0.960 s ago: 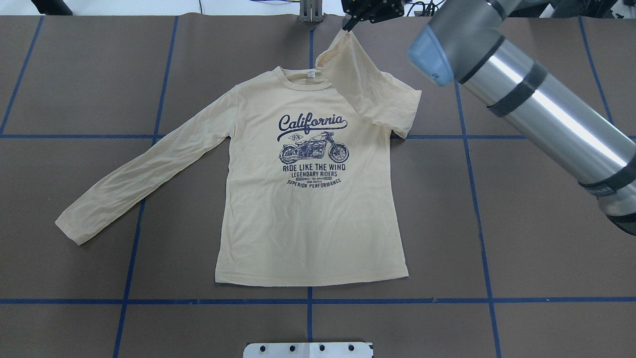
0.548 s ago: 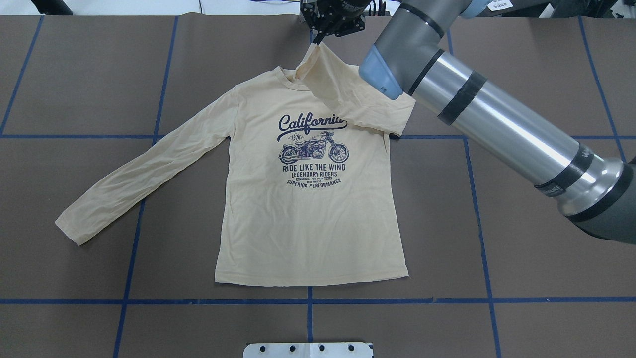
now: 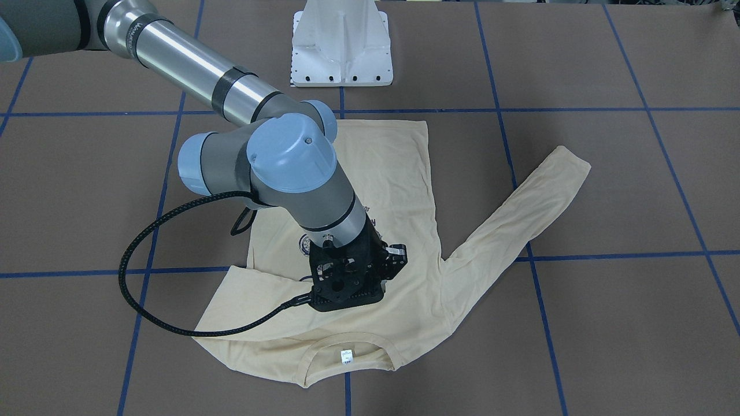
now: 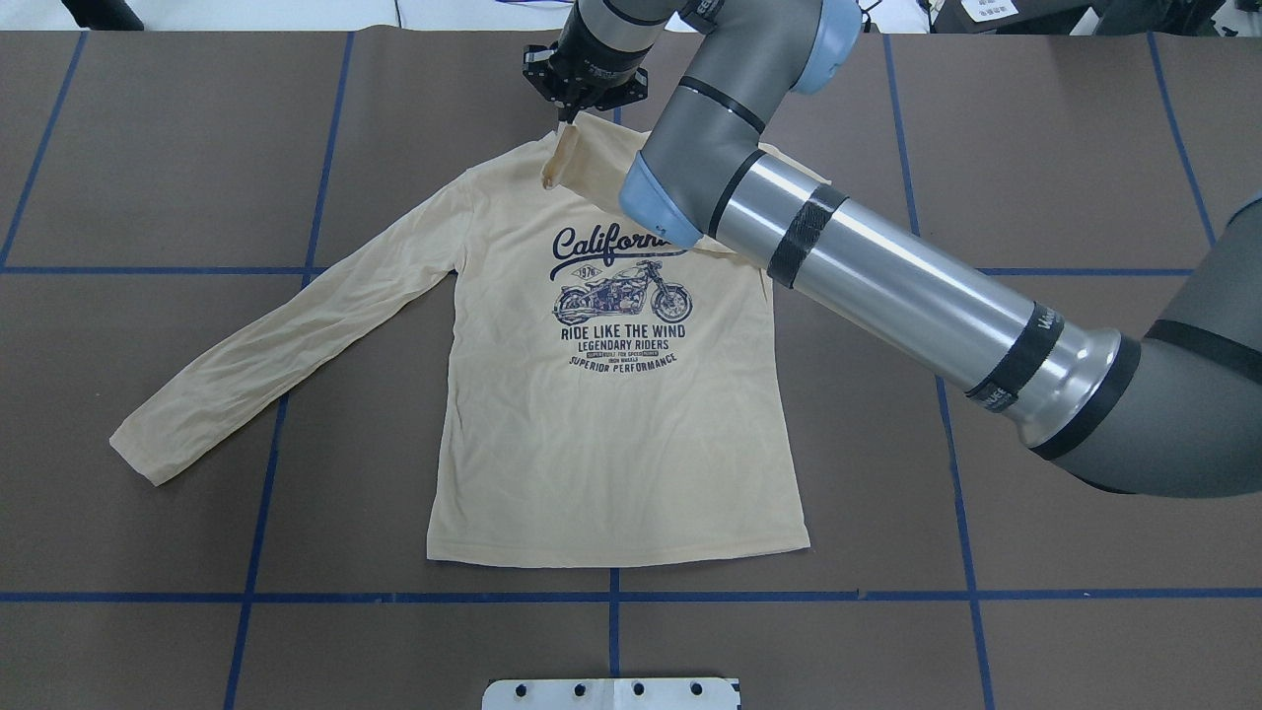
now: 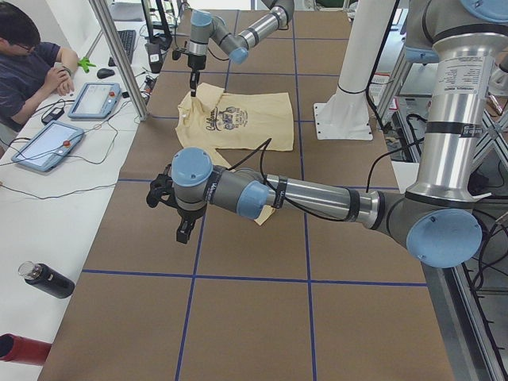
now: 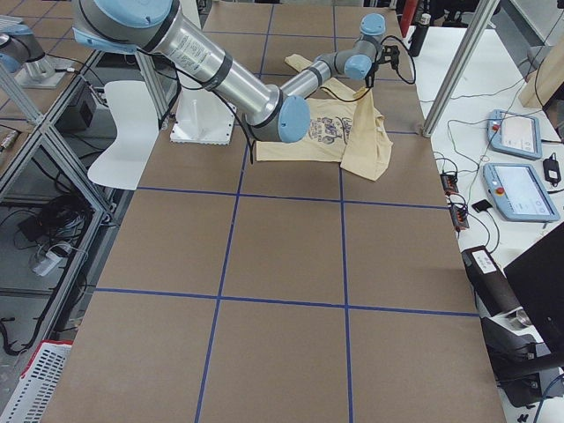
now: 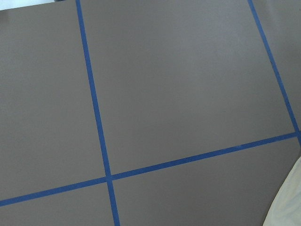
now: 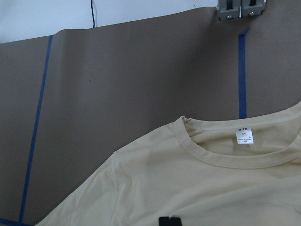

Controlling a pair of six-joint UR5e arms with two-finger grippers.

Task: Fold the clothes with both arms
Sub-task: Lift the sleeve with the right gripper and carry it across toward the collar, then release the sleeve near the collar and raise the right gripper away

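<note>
Sleeve cuff (image 4: 562,166) hanging from right tool (image 4: 570,116), shirt (image 4: 611,454) flat below

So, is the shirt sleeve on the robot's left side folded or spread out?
Spread out: that sleeve of the pale cream-yellow knit shirt lies flat, stretched away from the body.

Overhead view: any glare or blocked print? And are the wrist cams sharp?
Overhead: even light, a glare streak along the silver tube of the right arm, and that arm hides the end of the California print on the shirt. Right wrist: sharp, the neck label reads SIZE. Left wrist: crisp tape lines, only a sliver of shirt in the corner.
</note>
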